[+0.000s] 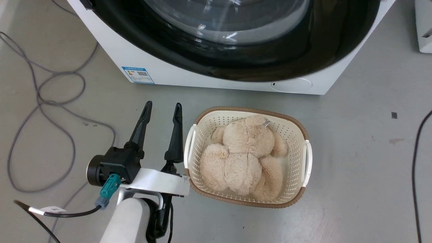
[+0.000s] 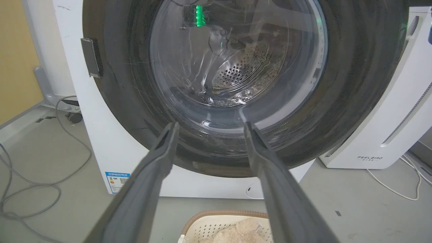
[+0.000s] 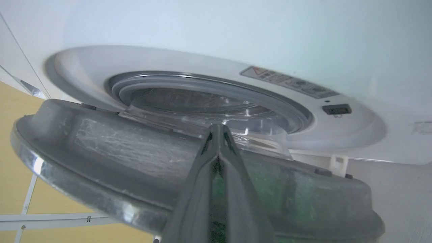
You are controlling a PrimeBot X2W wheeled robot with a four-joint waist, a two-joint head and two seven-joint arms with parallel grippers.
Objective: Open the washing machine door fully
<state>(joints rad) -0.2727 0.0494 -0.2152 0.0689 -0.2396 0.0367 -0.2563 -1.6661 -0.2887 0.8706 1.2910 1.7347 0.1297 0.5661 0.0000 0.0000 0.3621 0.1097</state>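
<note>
One basket holding a plush toy sits before the door.

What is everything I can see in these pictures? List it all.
washing machine: one, white, on the floor ahead
washing machine door: one, glossy black with clear glass centre, standing ajar
label: one, blue, low on the machine's front
basket: one, cream with brown rim, before the machine
plush toy: one, beige, inside the basket
cables: several, grey, floor at the robot's left
lone cable: one, black, floor at the right
second appliance: one, white, right of the machine
left end effector: one, dark, open, beside the basket
right end effector: one, dark, shut, at the door's inner side
</note>
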